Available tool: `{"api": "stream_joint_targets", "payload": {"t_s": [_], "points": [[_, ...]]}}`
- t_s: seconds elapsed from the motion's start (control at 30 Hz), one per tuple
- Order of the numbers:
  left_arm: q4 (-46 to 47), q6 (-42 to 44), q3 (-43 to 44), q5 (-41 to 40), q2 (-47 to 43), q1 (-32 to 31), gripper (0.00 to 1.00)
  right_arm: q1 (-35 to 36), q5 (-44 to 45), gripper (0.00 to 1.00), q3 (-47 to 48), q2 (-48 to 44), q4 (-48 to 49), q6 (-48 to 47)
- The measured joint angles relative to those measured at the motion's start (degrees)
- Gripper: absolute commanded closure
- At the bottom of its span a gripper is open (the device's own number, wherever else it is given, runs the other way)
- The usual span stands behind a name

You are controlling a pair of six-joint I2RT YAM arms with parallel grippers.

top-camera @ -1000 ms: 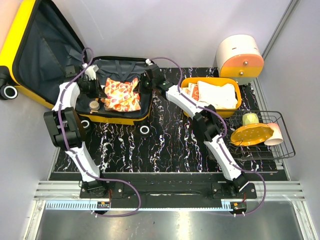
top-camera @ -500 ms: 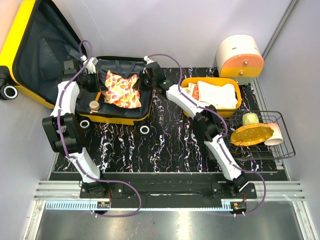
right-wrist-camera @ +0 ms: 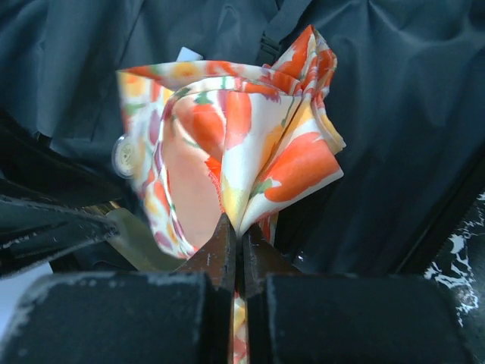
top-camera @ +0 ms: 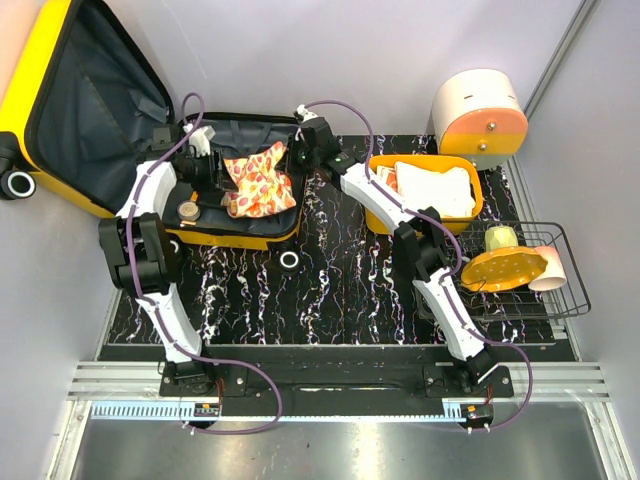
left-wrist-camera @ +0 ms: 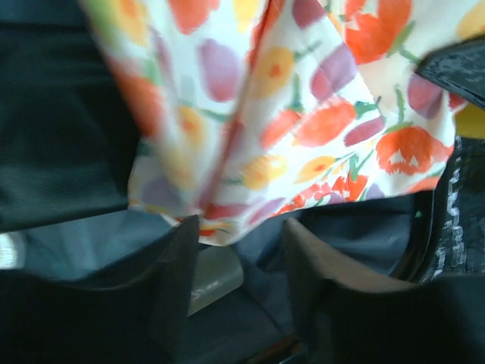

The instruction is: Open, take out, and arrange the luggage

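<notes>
The yellow luggage (top-camera: 232, 239) lies open on the table, its lid (top-camera: 90, 100) propped up at the back left, with dark grey lining inside. A floral cloth (top-camera: 258, 180) in orange, yellow and purple hangs bunched above the lining. My right gripper (right-wrist-camera: 239, 227) is shut on a fold of the floral cloth (right-wrist-camera: 227, 144) and holds it up over the lining (right-wrist-camera: 394, 114). My left gripper (left-wrist-camera: 239, 243) stands open just under the cloth's (left-wrist-camera: 303, 114) lower edge, which brushes the left fingertip (left-wrist-camera: 182, 243). From above, the left gripper (top-camera: 212, 170) sits at the cloth's left side.
A small round tin (top-camera: 188, 210) lies in the luggage's near-left corner. A yellow basket (top-camera: 376, 218) of white cloths stands to the right. Further right is a wire rack (top-camera: 560, 290) with an orange plate and cups. A white and orange drum cabinet (top-camera: 480, 110) is at the back right.
My left gripper has opened and let go of the floral cloth. The cloth has shifted right and up, bunched in the right gripper. Both wrists have moved slightly right.
</notes>
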Motion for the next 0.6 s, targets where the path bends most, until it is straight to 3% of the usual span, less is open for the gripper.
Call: {"api": "stream_joint_targets", "payload": {"t_s": [0.07,0.1,0.47,0.6], "points": [[0.0,-0.6,-0.2,-0.1,1.6,-0.3,0.31,-0.1,0.5,1.0,0.0,0.0,-0.8,-0.2],[0.2,-1.2,-0.5,-0.2,2.3,-0.3,0.18,-0.2,0.8,1.0,0.0,0.0,-1.0,-0.4],[4.5,-7.3,-5.4,-1.5,4.7,1.6,0.15,-0.2,3.4,1.0,-0.5,0.0,-2.4,-2.7],[5.4,-9.1,-5.4,-1.1,7.2,1.4,0.19,-0.4,4.0,1.0,-0.5,0.0,-2.6,-3.1]]}}
